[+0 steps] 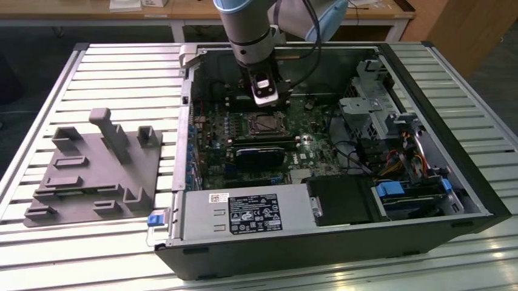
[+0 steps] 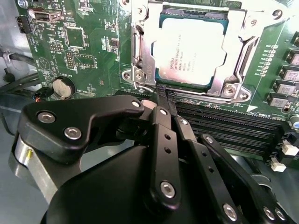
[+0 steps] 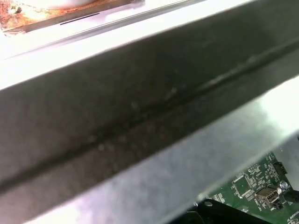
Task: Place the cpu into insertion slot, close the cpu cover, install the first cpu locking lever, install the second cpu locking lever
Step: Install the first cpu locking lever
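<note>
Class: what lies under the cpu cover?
The cpu shows through the window of the cpu cover, its silvery face up. Its edges, and whatever lies beneath it, are covered.

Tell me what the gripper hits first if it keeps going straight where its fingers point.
Likely the near edge of the metal cover around the chip, just ahead of the shut gripper; depth is unclear.

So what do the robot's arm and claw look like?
The arm is a round grey tube with a pale blue cap and a black cable running beside it. The claw is black. It is built from flat jointed bars pinned with shiny silver screws, on a silvery ring.
</note>
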Controlling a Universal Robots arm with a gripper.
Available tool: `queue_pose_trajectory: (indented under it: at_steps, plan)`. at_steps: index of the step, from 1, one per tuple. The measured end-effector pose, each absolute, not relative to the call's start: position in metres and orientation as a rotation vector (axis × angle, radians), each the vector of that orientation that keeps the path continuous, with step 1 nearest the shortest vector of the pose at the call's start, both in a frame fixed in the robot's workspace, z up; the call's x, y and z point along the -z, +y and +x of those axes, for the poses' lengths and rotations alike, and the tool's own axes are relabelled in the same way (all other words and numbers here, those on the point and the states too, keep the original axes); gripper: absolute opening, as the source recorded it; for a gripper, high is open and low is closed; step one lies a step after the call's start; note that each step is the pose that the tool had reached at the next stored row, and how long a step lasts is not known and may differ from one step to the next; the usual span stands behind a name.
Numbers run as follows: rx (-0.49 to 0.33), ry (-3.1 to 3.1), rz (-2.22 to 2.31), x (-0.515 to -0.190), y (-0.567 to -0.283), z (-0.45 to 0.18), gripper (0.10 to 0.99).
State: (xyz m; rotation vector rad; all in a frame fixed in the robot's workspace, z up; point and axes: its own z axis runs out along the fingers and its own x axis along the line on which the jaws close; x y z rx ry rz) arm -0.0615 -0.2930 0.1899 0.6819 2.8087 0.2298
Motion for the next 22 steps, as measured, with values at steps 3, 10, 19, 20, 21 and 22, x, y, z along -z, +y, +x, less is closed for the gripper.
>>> queue_pose_trajectory:
  at_steps: [3,10,19,20,21,22]
  plan:
    - [-0.230,2.809,0.682,-0.1899,-0.2937,-0.0615,0.106]
    - [-0.230,2.809,0.682,-0.1899,-0.2946,-0.0615,0.106]
    - [-0.238,2.809,0.683,-0.1900,-0.2947,-0.0615,0.106]
    - [-0.238,2.809,0.683,-0.1902,-0.2947,-0.0615,0.106]
    - [-0.239,2.809,0.683,-0.1907,-0.2947,-0.0614,0.106]
    - [-0.239,2.809,0.683,-0.1915,-0.2947,-0.0614,0.106]
